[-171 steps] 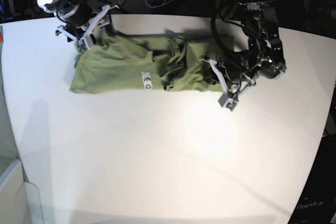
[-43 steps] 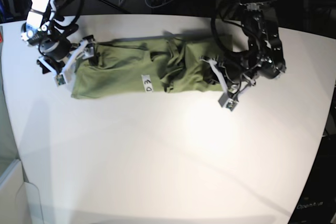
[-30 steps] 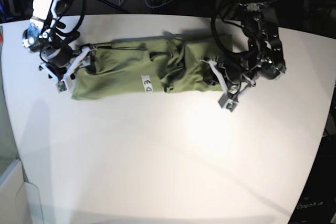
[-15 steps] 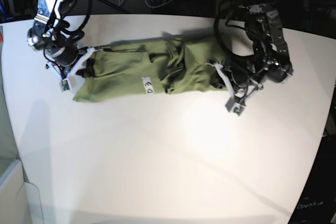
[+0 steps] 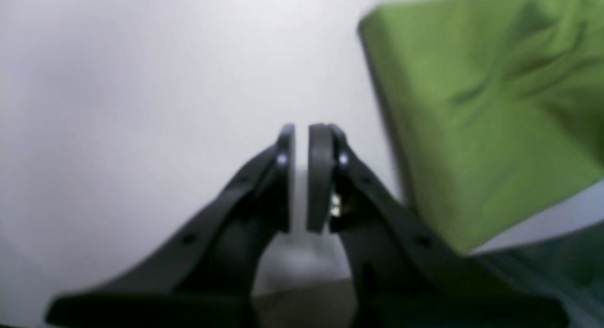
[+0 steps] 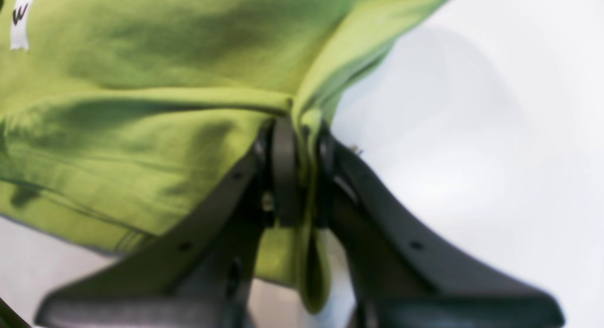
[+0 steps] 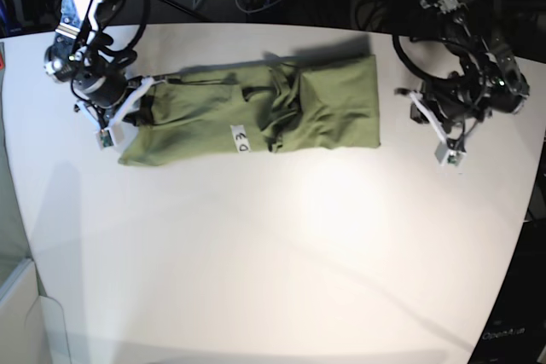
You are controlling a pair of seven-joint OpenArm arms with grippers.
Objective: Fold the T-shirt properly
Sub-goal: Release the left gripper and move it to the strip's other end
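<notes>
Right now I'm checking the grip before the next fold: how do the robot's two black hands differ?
The right hand pinches an edge of the olive-green cotton T-shirt; the left hand holds nothing. The right sits at the shirt's end; the left is off the cloth, over bare white table. Both are shut.

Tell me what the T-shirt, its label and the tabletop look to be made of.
T-shirt: soft matte knit, likely cotton; it creases, bunches and drapes limply where the right gripper pinches it.
Label: a thin white strip with dark print, woven fabric or paper; too small to tell.
Tabletop: smooth, hard white surface, probably laminate; it shows a soft glare patch.
</notes>
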